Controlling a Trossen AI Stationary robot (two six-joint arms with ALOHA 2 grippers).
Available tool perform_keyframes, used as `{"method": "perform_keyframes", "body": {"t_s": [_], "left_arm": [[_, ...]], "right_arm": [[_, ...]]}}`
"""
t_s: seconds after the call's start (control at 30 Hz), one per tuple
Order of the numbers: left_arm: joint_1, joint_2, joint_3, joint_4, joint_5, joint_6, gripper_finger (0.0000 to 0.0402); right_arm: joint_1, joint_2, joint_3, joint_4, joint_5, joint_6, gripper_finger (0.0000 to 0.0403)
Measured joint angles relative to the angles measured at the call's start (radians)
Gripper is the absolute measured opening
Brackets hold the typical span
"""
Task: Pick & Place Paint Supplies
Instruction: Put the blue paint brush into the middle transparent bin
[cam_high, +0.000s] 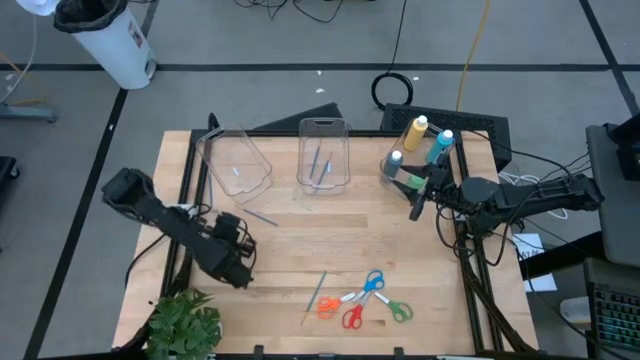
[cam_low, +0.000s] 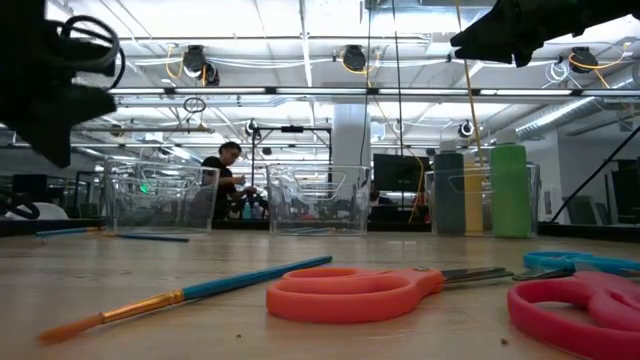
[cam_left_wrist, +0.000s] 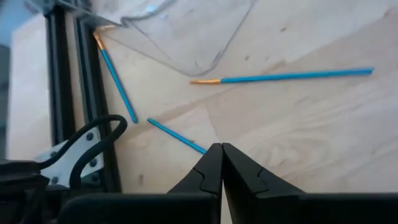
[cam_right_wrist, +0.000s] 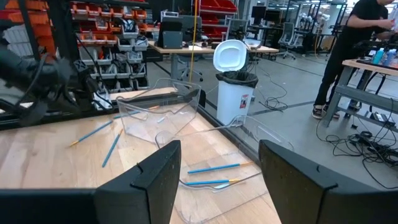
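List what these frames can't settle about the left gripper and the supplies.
- Left gripper: fingers shut, but the left wrist view does not show whether the blue brush at their tips is pinched; its end is hidden behind them. The high view is too small.
- Scissors: overlapping in the high view; cut off by the edge in the low view.
- Paint bottles: the right arm partly covers them in the high view.

My table (cam_high: 330, 255) is pale wood, smooth and matt. The bins (cam_high: 322, 152) look like clear glossy plastic. Scissor handles (cam_low: 345, 293) read as smooth, matt plastic.
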Motion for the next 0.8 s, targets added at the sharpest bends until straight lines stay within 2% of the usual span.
{"method": "perform_keyframes", "body": {"t_s": [0.33, 0.53, 0.63, 0.8], "left_arm": [[0.117, -0.162, -0.035, -0.013, 0.005, -0.081, 0.0033], [0.226, -0.243, -0.168, 0.046, 0.016, -0.097, 0.0121], [0.300, -0.263, -0.171, 0.051, 0.022, -0.079, 0.0167], [0.421, -0.288, -0.189, 0.148, 0.049, 0.083, 0.0204]], "right_arm": [[0.000, 0.000, 0.000, 0.000, 0.000, 0.000, 0.0210], [0.000, 0.000, 0.000, 0.000, 0.000, 0.000, 0.0210], [0.000, 0.001, 0.000, 0.000, -0.001, 0.000, 0.0210], [0.000, 0.001, 0.000, 0.004, -0.001, 0.000, 0.0210]]}}
